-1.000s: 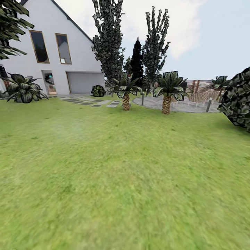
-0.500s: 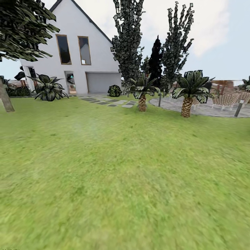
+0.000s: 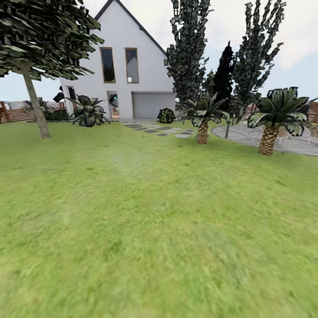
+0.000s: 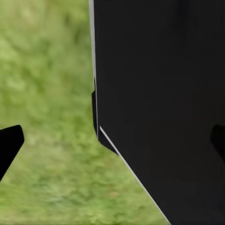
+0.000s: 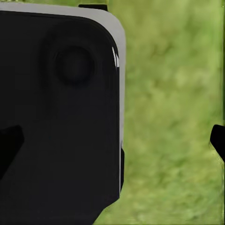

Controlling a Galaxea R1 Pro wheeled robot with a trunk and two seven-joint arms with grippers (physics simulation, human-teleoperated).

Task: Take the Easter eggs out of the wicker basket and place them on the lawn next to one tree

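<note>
We face open lawn (image 3: 145,229); a tree (image 3: 35,106) stands far left. Left gripper (image 4: 112,140) and right gripper (image 5: 112,140) fingers spread wide, empty. We should scan slowly for the basket.

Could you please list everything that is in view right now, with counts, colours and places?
lawn: one, mottled green, filling the foreground.
tree: one, grey-beige bare trunk, dark canopy, far left on the grass.
house: one, white, gabled, with grey garage door, behind the lawn.
tall dark trees: about three, dark green, right of the house.
short palms: two, scaly brown trunks, at the lawn's far right edge.
round bush: one, dark, by the garage.
stepping slabs: several, grey, before the house.
paved area: one, grey, behind the palms.
robot body panels: black, close to each wrist camera, over grass.
</note>
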